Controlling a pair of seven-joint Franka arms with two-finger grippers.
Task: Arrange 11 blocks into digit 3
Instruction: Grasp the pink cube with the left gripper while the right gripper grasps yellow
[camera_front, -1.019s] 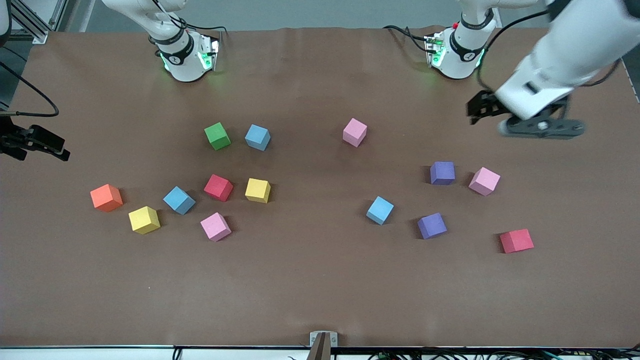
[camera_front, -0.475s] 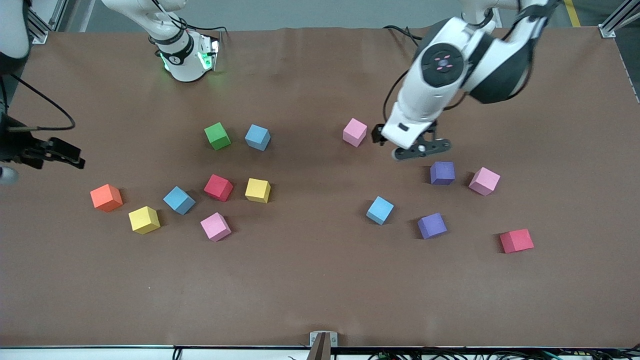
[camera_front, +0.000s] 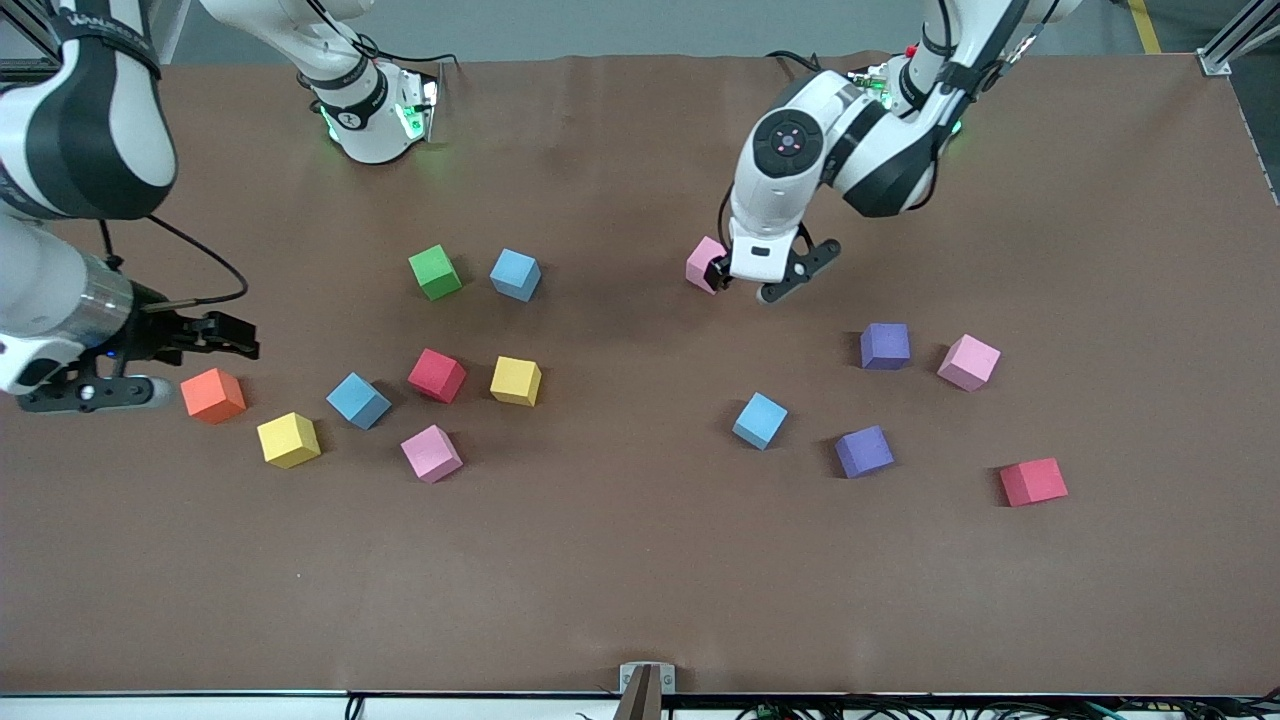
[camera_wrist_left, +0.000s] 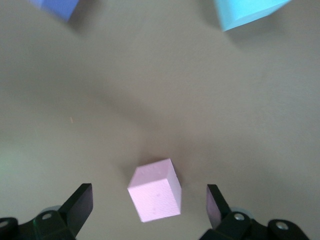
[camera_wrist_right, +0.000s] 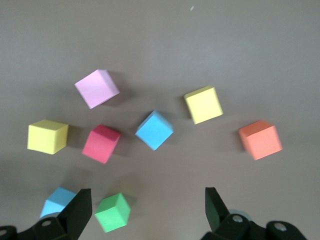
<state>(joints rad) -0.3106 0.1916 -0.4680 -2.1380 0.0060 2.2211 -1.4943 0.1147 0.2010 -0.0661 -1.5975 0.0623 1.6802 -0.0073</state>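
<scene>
**My left claw over a pink cube**

In the front view, 1 pink cube (camera_front: 706, 262) sits upper centre of the frame, apart from the other blocks scattered across the brown table (camera_front: 620, 560). My left gripper (camera_front: 745, 283) hangs right over it, fingers (camera_wrist_left: 77, 205) spread wide on either side, not touching. At the frame's left edge my right gripper (camera_front: 235, 340) is released too, above the table beside the orange cube (camera_front: 212, 395).
</scene>
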